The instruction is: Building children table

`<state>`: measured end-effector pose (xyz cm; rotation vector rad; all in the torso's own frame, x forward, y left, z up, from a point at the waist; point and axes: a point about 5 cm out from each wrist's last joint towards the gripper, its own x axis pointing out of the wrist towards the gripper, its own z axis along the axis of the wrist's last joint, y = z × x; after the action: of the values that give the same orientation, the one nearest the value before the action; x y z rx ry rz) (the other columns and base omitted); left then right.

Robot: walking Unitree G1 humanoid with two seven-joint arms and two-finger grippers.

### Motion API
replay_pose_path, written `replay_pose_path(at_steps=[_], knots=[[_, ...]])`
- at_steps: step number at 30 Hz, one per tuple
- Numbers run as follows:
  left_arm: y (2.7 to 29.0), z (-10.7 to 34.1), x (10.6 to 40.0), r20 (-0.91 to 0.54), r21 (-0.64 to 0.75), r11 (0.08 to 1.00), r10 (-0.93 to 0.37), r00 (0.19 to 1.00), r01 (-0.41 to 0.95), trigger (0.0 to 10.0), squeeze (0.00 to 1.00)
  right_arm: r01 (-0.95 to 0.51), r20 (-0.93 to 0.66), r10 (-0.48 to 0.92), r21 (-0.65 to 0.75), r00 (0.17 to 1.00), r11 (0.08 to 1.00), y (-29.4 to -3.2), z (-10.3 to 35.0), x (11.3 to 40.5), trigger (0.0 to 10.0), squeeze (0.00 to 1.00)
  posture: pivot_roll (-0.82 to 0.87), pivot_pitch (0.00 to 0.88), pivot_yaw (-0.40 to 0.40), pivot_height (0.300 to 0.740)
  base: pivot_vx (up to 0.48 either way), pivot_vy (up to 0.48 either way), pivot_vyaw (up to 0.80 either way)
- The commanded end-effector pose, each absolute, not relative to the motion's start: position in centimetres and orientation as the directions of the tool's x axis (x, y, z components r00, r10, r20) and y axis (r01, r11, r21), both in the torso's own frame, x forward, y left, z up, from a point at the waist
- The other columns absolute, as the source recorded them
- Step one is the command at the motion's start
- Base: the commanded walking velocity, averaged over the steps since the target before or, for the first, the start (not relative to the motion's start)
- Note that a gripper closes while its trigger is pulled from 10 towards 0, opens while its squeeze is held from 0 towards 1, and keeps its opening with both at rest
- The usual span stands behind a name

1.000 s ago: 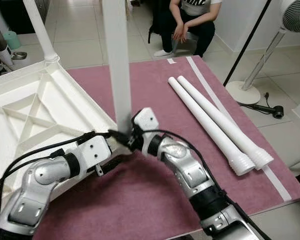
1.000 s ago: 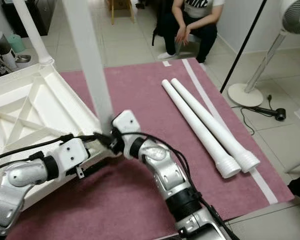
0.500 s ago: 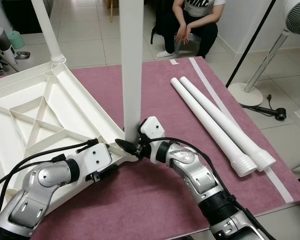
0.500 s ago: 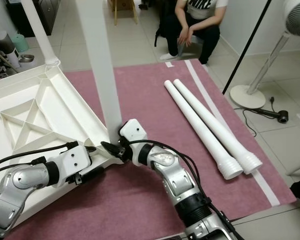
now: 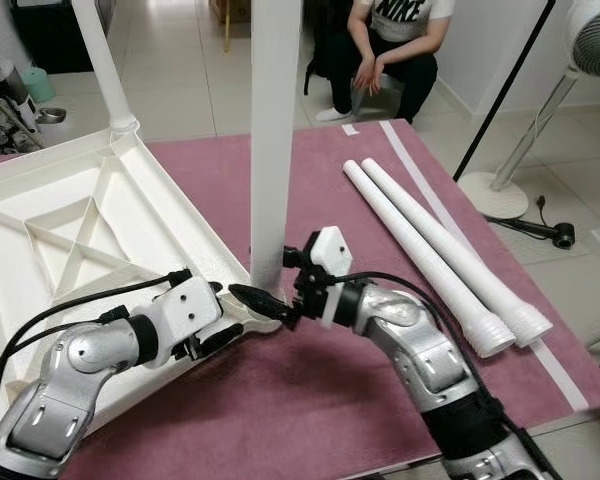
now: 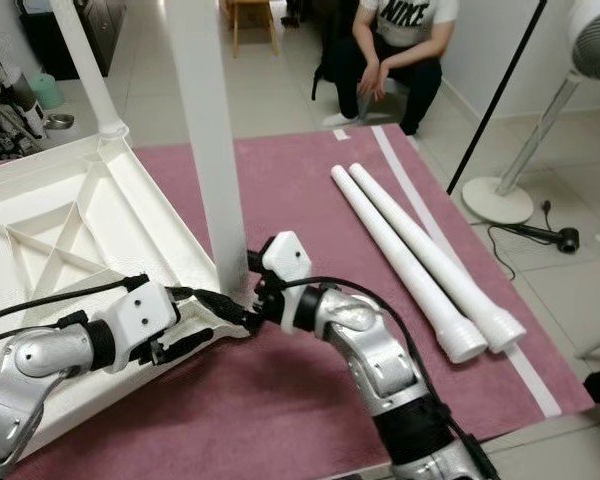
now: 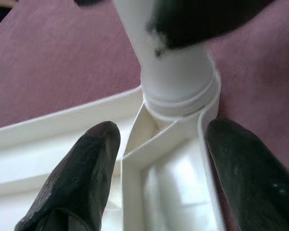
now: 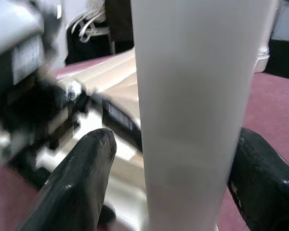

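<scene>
The right gripper [image 5: 288, 268] has moved outward above the rug, its fingers now spreading wide around the upright table leg [image 5: 274, 130]. The left gripper [image 5: 260, 300] is straddling, fingers apart, the upturned tabletop [image 5: 70, 230] corner holding that leg.

Tabletop: white ribbed plastic tabletop [image 5: 70, 230], smooth, faint sheen.
Legs: white round plastic table legs [image 5: 435, 250], smooth, matt; ridged at the ends.
Mat: dusty-pink cloth mat [image 5: 310, 400], matt, finely textured.
Arms: silver robot arms [image 5: 410, 335], glossy, metallic-looking.
Fingers: long black gripper fingers [image 7: 82, 178], smooth, slightly shiny.
Floor: pale glossy floor tiles [image 5: 180, 90].
</scene>
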<state>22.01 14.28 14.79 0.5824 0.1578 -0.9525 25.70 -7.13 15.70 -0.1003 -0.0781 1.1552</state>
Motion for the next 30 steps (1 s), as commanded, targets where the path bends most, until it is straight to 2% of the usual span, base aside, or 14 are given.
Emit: replay_pose_path(at_steps=[1,2,4,8,9,12,14,16,17,19,21,23,25,30], knots=[[14.7,14.6,21.5,-0.421,0.322,0.424,-0.737,0.529,0.846,10.0,0.0,-0.906,-0.055,0.907,-0.103,0.418,0.411,-8.6,14.5,25.3,10.0,0.0,0.08,0.0,0.026,0.74,0.0,0.0,0.0],[14.7,14.6,21.5,-0.421,0.322,0.424,-0.737,0.529,0.846,10.0,0.0,-0.906,-0.055,0.907,-0.103,0.418,0.411,-8.6,14.5,25.3,10.0,0.0,0.08,0.0,0.026,0.74,0.0,0.0,0.0],[14.8,14.7,21.4,-0.414,0.32,0.433,-0.736,0.536,0.843,10.0,0.0,-0.858,-0.12,0.85,-0.116,0.513,0.501,-10.9,13.0,25.4,10.0,0.0,0.07,0.0,0.036,0.74,0.0,0.0,0.0],[14.9,14.6,21.4,-0.415,0.32,0.436,-0.733,0.538,0.841,10.0,0.0,-0.842,-0.133,0.832,-0.119,0.539,0.527,-11.5,12.7,25.5,10.0,0.0,0.07,0.0,0.036,0.74,0.0,0.0,0.0],[14.9,14.6,21.4,-0.416,0.32,0.432,-0.735,0.535,0.843,10.0,0.51,-0.817,-0.142,0.805,-0.129,0.576,0.562,-12.2,12.4,25.6,10.0,0.0,0.07,0.0,0.042,0.74,0.0,0.0,0.0],[14.8,14.6,21.6,-0.418,0.319,0.429,-0.737,0.531,0.845,10.0,0.51,-0.771,-0.156,0.755,-0.143,0.637,0.621,-13.1,11.9,25.8,10.0,0.0,0.06,0.0,0.05,0.74,0.0,0.0,0.0],[14.8,14.6,21.6,-0.418,0.319,0.429,-0.737,0.531,0.845,10.0,0.51,-0.771,-0.156,0.755,-0.143,0.637,0.621,-13.1,11.9,25.8,10.0,0.0,0.06,0.0,0.05,0.74,0.0,0.0,0.0],[14.9,14.7,21.7,-0.418,0.322,0.432,-0.734,0.536,0.843,10.0,0.46,-0.744,-0.162,0.726,-0.144,0.668,0.653,-13.7,11.6,26.0,10.0,0.0,0.06,0.0,0.052,0.74,0.0,0.0,0.0],[15.3,14.6,22.1,-0.414,0.332,0.472,-0.705,0.576,0.817,10.0,0.0,-0.667,-0.145,0.651,-0.154,0.745,0.729,-14.8,11.7,26.5,10.0,0.0,0.06,0.0,0.052,0.74,0.0,0.0,0.0],[16.0,14.3,22.8,-0.391,0.347,0.559,-0.644,0.658,0.753,10.0,0.0,-0.53,-0.108,0.519,-0.159,0.848,0.833,-16.8,11.9,27.1,10.0,0.0,0.06,0.0,0.049,0.74,0.0,0.0,0.0],[16.2,14.2,23.0,-0.378,0.35,0.589,-0.622,0.685,0.728,10.0,0.0,-0.49,-0.097,0.48,-0.162,0.872,0.857,-17.5,11.9,27.1,10.0,0.0,0.05,0.0,0.049,0.74,0.0,0.0,0.0],[16.8,14.2,23.4,-0.324,0.339,0.684,-0.56,0.762,0.647,10.0,0.0,-0.362,-0.077,0.354,-0.174,0.932,0.916,-19.0,11.8,27.4,10.0,0.0,0.05,0.0,0.044,0.74,0.0,0.0,0.0],[17.3,14.3,23.4,-0.289,0.324,0.732,-0.527,0.799,0.6,10.0,0.0,-0.272,-0.053,0.267,-0.176,0.962,0.946,-19.8,11.8,27.7,10.0,0.0,0.05,0.0,0.037,0.74,0.0,0.0,0.0],[17.7,14.2,22.4,-0.279,0.317,0.727,-0.542,0.792,0.609,10.0,0.0,-0.288,-0.01,0.291,-0.178,0.957,0.941,-18.4,12.5,28.3,10.0,0.0,0.06,0.0,0.027,0.74,0.0,0.0,0.0]])
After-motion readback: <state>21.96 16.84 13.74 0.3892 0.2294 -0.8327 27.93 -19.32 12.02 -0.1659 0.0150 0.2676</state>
